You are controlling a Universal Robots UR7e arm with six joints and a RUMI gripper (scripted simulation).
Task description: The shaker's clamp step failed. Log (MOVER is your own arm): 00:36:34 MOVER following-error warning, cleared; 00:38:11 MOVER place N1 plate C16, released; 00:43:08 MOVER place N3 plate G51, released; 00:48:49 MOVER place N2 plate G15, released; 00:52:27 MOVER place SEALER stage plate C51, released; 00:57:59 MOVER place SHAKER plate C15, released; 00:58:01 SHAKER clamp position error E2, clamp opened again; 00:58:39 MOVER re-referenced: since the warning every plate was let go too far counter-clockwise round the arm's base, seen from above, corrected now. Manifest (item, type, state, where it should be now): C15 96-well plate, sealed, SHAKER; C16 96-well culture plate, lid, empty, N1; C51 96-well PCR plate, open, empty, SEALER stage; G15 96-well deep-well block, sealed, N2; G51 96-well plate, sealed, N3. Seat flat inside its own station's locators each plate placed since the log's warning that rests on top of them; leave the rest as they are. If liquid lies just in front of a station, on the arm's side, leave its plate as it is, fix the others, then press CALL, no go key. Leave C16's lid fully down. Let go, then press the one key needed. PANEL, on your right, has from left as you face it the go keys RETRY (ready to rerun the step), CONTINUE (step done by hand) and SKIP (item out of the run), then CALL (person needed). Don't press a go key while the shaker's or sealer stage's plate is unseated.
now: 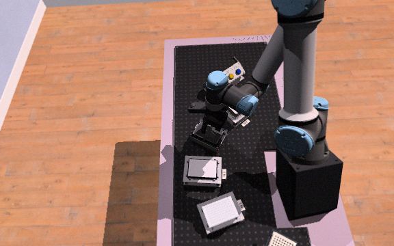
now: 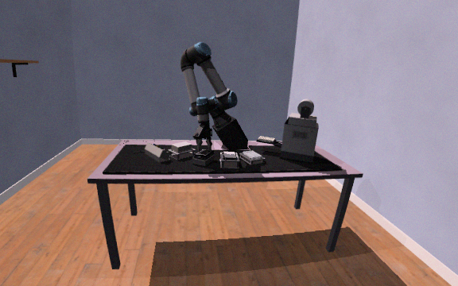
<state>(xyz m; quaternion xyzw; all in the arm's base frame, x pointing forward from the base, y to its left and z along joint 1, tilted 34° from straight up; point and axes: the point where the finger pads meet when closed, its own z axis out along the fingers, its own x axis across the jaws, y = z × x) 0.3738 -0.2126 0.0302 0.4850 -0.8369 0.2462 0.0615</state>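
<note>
Black perforated matting [image 1: 248,143] covers most of the pale pink table [image 1: 167,102], and the grey arm [image 1: 296,68] reaches over it from its dark pedestal [image 1: 334,191]. The gripper [image 1: 209,131] points straight down over a dark plate [image 1: 214,141] that sits skewed on its station, and its jaws are partly closed on that plate's sides, gripping it. In the exterior view the gripper [image 2: 203,144] stands right on top of this plate [image 2: 203,158], low over the mat. The wrist and forearm hide much of the next station behind it, where only a pale corner and a small white label [image 1: 245,122] show. Just beyond that lies the key panel [image 1: 234,73], tilted, with a yellow and a blue key visible and the rest hidden by the wrist. On the other side, near the held plate, a grey-framed plate with a smooth sealed top [image 1: 202,169] lies square on its station. Further along, a white-welled plate [image 1: 220,212] lies turned at an angle, and another white-welled plate [image 1: 280,240] is cut off by the picture's edge. A grey box-shaped device [image 2: 300,135] stands well apart at the table's far end.
</note>
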